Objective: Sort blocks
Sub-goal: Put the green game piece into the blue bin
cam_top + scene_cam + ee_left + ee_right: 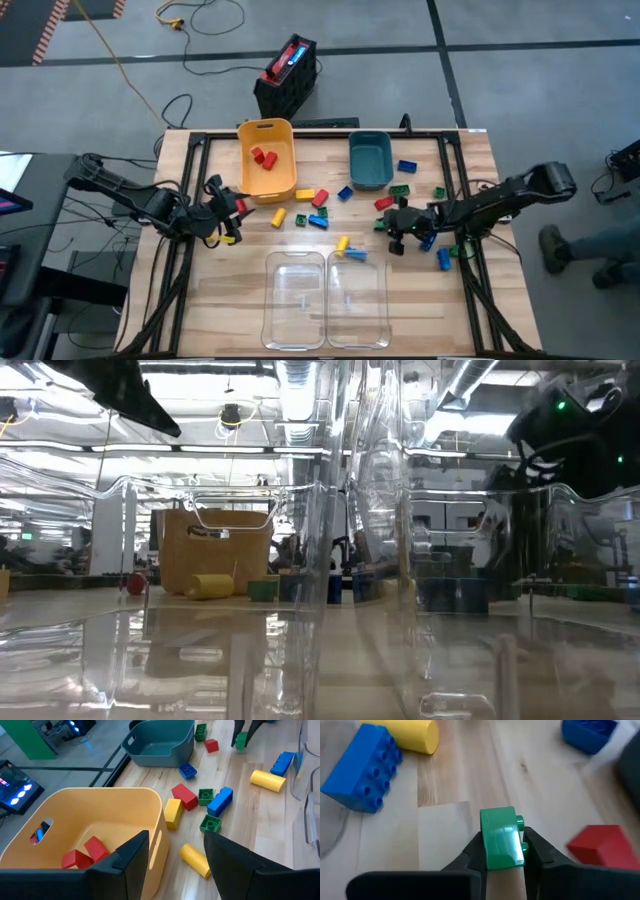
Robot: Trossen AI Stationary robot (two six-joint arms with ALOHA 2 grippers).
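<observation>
Right wrist view: right hand (502, 852) pinching green block (501, 838) beside red block (596, 846), shallow hold, could slip.

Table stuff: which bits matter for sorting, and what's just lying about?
Job:
- loose blocks
- green block in right gripper jaws
- yellow bin
- teal bin
- clear bins

Lying about:
- black crate on floor
- yellow cable
</observation>
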